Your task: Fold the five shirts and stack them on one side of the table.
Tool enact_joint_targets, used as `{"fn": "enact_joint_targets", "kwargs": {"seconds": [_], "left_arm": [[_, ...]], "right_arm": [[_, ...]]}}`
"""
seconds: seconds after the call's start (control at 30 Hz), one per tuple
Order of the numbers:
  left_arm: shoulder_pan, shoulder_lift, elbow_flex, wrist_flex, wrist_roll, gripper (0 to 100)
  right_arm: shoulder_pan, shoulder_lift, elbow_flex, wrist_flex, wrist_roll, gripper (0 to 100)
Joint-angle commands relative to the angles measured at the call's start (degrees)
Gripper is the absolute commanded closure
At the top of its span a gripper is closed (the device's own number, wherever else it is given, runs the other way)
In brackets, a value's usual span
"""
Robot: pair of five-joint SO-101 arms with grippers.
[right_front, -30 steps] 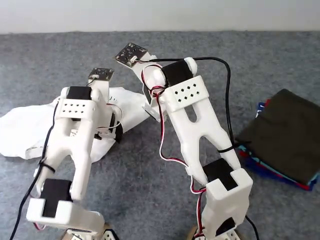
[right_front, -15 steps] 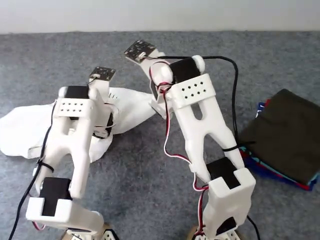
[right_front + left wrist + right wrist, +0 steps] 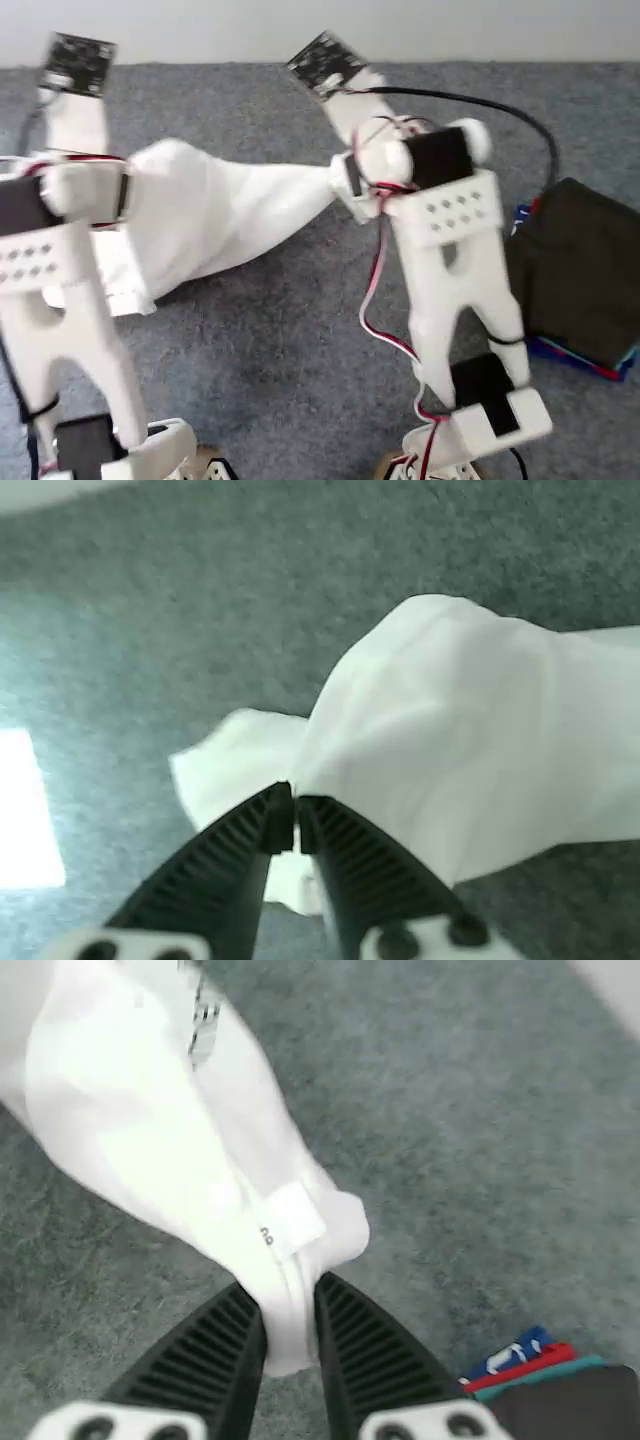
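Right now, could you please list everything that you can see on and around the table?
white shirt: one, white, held stretched between both grippers, its loose end resting at the table's left
stack of folded shirts: one, dark shirt on top with blue, red and teal edges under it, table's right side
table cover: one, grey, under everything
left gripper: one, black fingers, shut on the white shirt's edge
right gripper: one, black fingers, shut on the white shirt's other end
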Motion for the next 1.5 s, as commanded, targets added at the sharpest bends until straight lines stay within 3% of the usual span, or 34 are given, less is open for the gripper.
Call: {"fn": "enact_joint_targets", "kwargs": {"seconds": [0.0,0.17,0.33,0.57,0.8,0.97,1.27,1.47], "left_arm": [[-3.4,-5.0,-7.7,-0.7,-6.5,99],[-8.2,-8.5,-14.5,-8.6,-15.2,99],[-10.9,-12.2,-16.5,-19.8,-20.9,99],[-11.2,-18.9,-16.3,-32.5,-21.5,99],[-11.2,-24.1,-16.3,-36.7,-21.5,99],[-10.9,-25.1,-16.2,-31.7,-21.4,99],[-4.1,-25.1,-11.6,-2.7,-21.2,99],[-5.5,-25.3,-4.4,1.4,-17.8,99]], "right_arm": [[5.1,-8.2,-0.4,-2.3,-0.1,98.8],[10.7,-15.8,-0.4,-12.5,1.3,98.9],[11.6,-21.5,-0.4,-20.8,6.6,98.9],[11.6,-28.2,-0.4,-26.8,12.5,98.9],[11.6,-34.0,-0.3,-28.1,18.8,98.9],[11.6,-34.8,-0.2,-22.6,19.6,98.9],[11.3,-34.5,0.1,-7.6,19.3,98.9],[8.7,-33.7,0.3,-10.3,13.5,98.9]]}}
